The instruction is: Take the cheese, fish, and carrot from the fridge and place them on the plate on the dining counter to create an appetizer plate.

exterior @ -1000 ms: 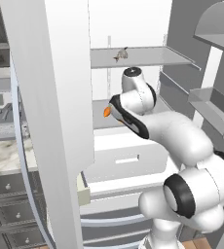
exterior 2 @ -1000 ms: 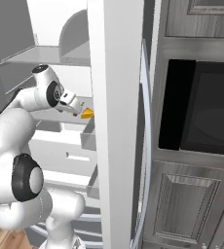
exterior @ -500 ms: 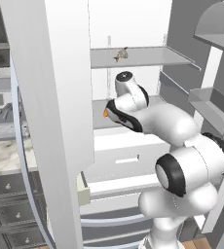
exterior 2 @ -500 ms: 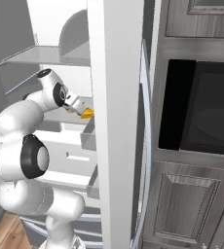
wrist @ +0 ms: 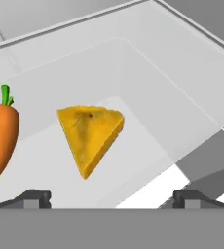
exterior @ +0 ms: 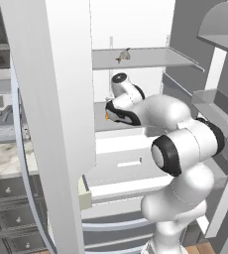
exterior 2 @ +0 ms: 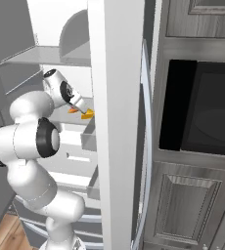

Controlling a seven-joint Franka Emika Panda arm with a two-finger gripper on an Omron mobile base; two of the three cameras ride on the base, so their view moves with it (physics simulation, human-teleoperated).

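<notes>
Currently the gripper (wrist: 111, 197) stands fully open and empty, aimed at the cheese (wrist: 90, 137) on a fridge (exterior: 56, 99) shelf. Risk: the carrot (wrist: 1, 138) lies just beside the cheese, so an off-centre descent could nudge it or trap both items. The wedge's slanted faces could also slip between the fingers. The fish (exterior: 123, 55) lies on the shelf above, well apart.
</notes>
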